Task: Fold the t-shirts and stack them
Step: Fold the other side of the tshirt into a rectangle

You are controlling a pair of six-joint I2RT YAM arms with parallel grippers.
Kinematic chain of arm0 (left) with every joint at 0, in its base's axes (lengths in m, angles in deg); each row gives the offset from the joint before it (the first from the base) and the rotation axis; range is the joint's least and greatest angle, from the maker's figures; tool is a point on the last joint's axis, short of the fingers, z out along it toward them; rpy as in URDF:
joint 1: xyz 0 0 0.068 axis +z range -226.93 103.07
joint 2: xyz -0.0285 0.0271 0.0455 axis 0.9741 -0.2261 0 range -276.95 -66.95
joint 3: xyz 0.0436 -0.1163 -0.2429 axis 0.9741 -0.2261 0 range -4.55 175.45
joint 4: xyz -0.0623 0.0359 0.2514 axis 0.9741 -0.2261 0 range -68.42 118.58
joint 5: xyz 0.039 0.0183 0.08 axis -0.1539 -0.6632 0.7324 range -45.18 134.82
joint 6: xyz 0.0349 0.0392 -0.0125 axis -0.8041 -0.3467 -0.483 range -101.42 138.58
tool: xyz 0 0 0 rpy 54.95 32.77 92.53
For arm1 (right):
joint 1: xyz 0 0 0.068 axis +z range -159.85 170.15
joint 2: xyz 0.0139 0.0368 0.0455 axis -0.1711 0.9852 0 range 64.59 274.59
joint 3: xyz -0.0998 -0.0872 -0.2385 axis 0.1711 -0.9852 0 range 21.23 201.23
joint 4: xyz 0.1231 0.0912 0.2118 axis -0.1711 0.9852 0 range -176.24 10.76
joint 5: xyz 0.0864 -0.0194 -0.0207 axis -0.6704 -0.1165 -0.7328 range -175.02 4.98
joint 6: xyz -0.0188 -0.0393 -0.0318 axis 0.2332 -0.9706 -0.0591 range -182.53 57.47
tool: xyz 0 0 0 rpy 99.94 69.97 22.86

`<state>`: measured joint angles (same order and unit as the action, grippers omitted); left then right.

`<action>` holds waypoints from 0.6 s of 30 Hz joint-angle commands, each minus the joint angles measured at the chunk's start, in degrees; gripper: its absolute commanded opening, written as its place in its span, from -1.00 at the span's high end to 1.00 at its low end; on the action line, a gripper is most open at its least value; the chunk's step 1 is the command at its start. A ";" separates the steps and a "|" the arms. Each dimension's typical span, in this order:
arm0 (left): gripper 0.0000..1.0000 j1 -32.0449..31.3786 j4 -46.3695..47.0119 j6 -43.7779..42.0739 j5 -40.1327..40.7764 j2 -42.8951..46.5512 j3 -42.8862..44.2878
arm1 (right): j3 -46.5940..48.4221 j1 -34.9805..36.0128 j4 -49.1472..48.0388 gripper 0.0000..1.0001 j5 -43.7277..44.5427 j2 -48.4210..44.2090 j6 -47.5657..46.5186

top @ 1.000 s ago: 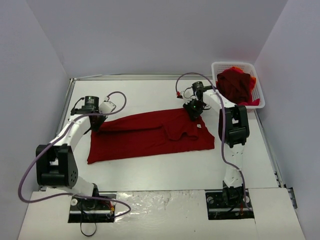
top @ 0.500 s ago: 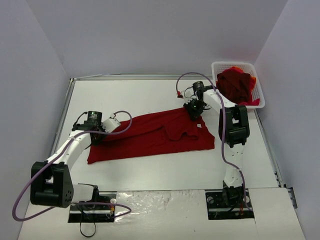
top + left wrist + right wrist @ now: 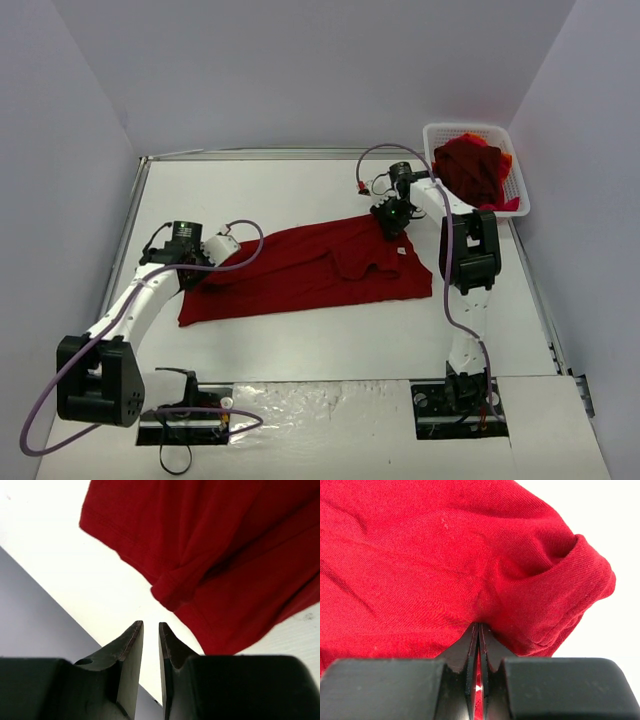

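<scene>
A dark red t-shirt (image 3: 300,275) lies spread across the middle of the table. My right gripper (image 3: 392,222) is shut on a fold of its far right edge; in the right wrist view the cloth (image 3: 420,555) bunches up at the closed fingertips of that gripper (image 3: 478,625). My left gripper (image 3: 195,268) sits at the shirt's left end. In the left wrist view its jaws (image 3: 151,624) stand a narrow gap apart with only bare table between them, and the shirt's hem (image 3: 235,545) lies just beyond. More dark red and red-orange shirts (image 3: 470,170) are piled in the basket.
A white mesh basket (image 3: 470,128) stands at the far right corner. A raised metal rim (image 3: 135,210) runs along the table's left side, and grey walls close in on both sides. A purple cable (image 3: 245,245) loops from the left arm over the shirt's left end.
My left arm has swung nearer and lower along the shirt's left end, with its jaws off the cloth. The shirt has shifted slightly right. My right gripper has kept its hold.
</scene>
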<state>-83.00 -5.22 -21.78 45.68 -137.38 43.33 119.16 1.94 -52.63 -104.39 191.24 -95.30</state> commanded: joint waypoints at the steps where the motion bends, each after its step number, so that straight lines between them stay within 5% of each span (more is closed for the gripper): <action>1: 0.63 0.26 3.99 2.21 4.31 -2.06 1.87 | -1.60 -1.42 2.25 1.00 4.26 3.34 -0.54; 4: 0.63 3.85 8.14 6.51 5.21 -8.21 5.18 | -1.78 -1.51 2.25 1.00 4.08 3.43 -0.62; 8: 0.63 9.66 3.58 15.37 -5.12 -19.18 15.03 | -1.95 -1.51 2.25 1.00 4.08 3.87 -0.80; 18: 0.55 12.30 -2.84 26.29 -17.64 -32.65 31.03 | -2.48 -1.51 2.34 1.00 3.21 4.22 -1.24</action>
<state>-71.59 -3.65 -0.55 34.32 -168.51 69.60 119.16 1.43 -52.70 -104.46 191.35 -95.37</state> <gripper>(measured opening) 0.219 0.001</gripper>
